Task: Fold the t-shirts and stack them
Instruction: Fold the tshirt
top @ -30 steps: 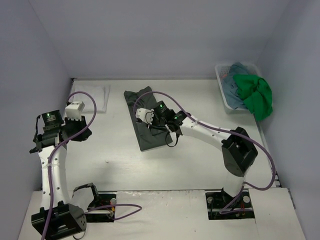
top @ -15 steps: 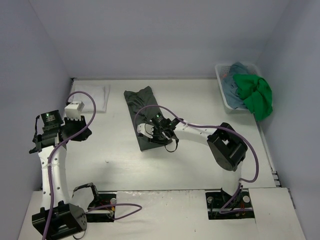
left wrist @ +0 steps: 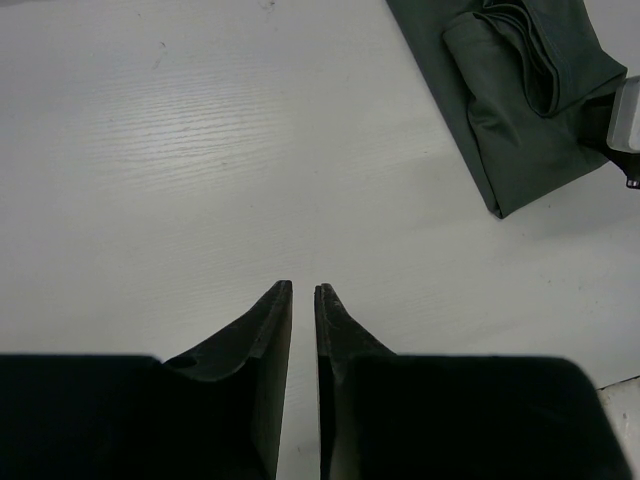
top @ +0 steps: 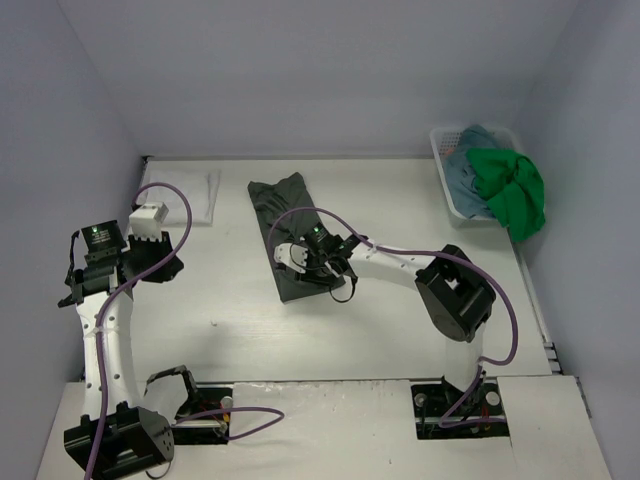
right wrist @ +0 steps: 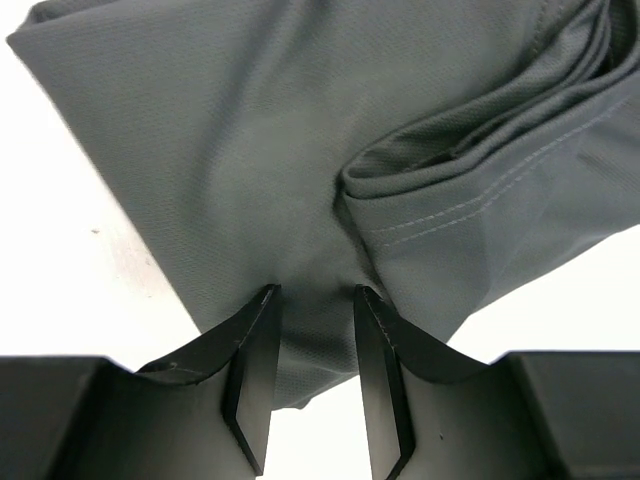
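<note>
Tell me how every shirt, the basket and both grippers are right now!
dark grey-green shirt: lying on the table, partly folded
white shirt: folded flat, far left
bright green shirt: crumpled, hanging over the basket's edge
teal-blue shirt: crumpled in the basket
basket: upright, holding two shirts
left gripper: shut, holding nothing
right gripper: open, low over the dark shirt's edge

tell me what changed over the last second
The right gripper moved along the dark grey-green shirt toward its near end. Its jaws stand apart over the cloth, with nothing taken hold of. The shirt, the left gripper and the basket stayed put.
</note>
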Motion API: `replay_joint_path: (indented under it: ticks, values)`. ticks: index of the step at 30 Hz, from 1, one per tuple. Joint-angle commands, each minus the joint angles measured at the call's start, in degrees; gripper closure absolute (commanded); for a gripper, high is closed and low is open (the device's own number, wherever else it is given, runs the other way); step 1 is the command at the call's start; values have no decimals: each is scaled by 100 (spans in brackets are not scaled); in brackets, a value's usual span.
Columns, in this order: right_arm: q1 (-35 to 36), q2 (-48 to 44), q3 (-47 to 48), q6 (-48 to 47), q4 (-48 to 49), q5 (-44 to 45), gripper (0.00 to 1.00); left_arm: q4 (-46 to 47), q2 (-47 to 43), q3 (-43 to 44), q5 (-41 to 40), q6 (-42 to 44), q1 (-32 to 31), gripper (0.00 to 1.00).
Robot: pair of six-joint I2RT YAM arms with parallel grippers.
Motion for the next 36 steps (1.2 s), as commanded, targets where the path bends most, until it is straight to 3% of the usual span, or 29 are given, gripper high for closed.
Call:
replay_joint_path:
  ticks: [1, 11, 36]
  values:
    - [-121, -322, 350, 28, 158, 107, 68, 210, -79, 104, 182, -53, 53, 89]
    - [-139, -111, 877, 72, 166, 10, 69, 228, -97, 86, 244, -53, 132, 89]
    - [-130, 513, 912, 72, 122, -192, 60, 210, -62, 86, 244, -53, 150, 89]
